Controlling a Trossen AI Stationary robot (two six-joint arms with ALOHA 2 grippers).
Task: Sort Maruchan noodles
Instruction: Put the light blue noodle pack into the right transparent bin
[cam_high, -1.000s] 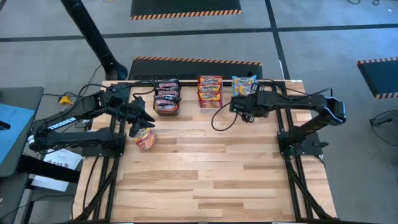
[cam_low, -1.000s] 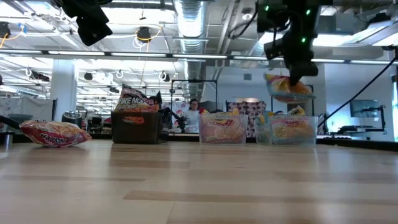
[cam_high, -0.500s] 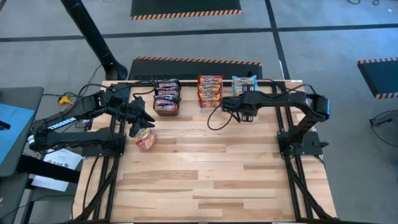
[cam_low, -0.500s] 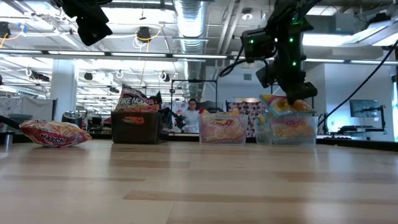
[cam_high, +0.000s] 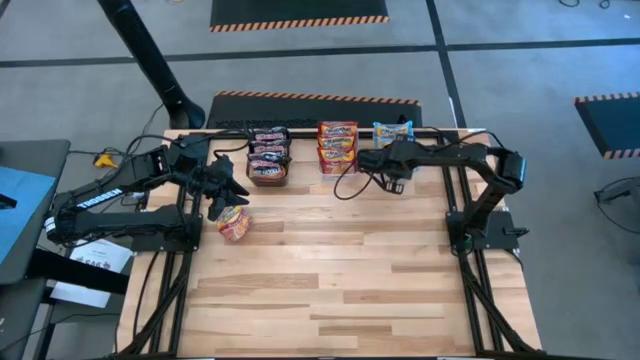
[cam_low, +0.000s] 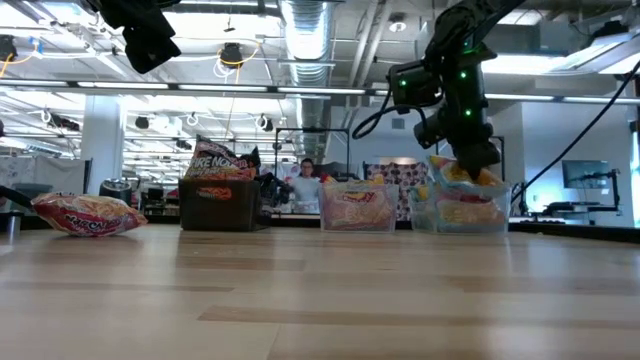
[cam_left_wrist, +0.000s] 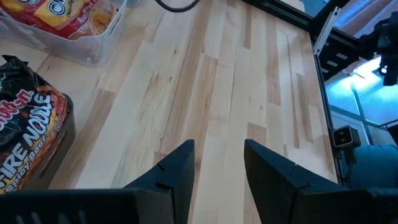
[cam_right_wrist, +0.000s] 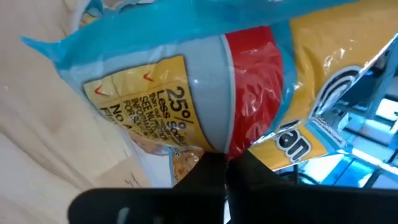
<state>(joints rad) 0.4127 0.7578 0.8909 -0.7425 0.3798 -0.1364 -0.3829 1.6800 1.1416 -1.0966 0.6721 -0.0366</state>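
My right gripper had its jaws clamped on a blue-yellow packet over the clear bin; left gripper jaws stood apart, empty.

Ahead of the left gripper the tabletop lies bare; one red packet sits under it (the only stray), three bins wall off the far edge.

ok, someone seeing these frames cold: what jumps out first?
The right gripper, shut on a light blue-yellow noodle packet, sits over the rightmost clear bin at the table's far edge. Next, one red packet lies alone on the wood below the open left gripper, apart from the filled bins.
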